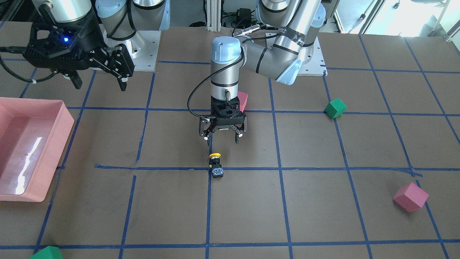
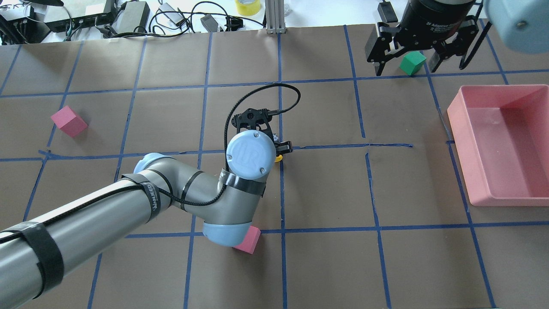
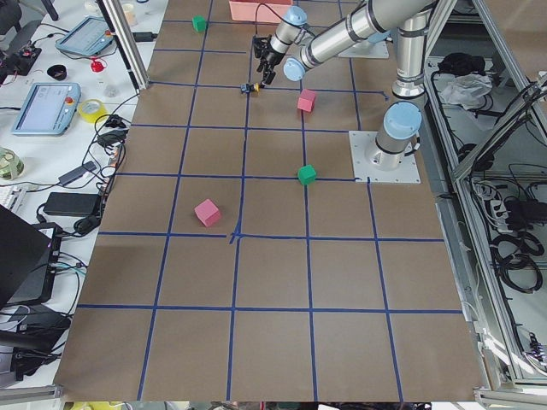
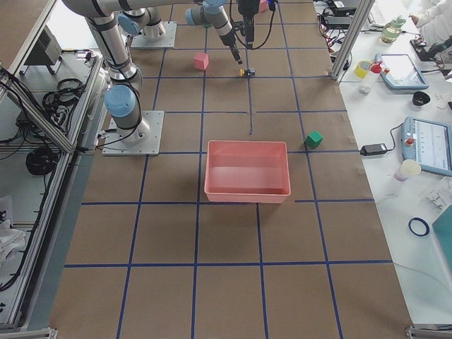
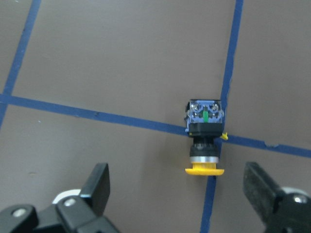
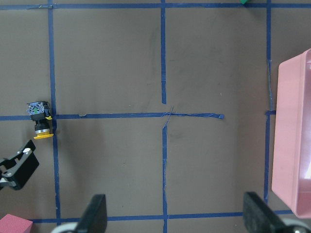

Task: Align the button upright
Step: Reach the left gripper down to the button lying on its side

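Left gripper pointing down, jaws apart, near toppled button

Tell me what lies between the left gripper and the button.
Nothing but bare table and a strip of blue tape separates the open left gripper from the button, as the front-facing view shows.

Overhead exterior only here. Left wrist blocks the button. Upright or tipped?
Observer: Tipped. Left wrist view shows the button lying on its side across blue tape lines.
Operator: Cap pointing where?
Observer: Front-facing view: yellow cap toward the robot, terminal end away.
Operator: Fingers touching it?
Observer: No. The left gripper is open, its fingers clear of the button.
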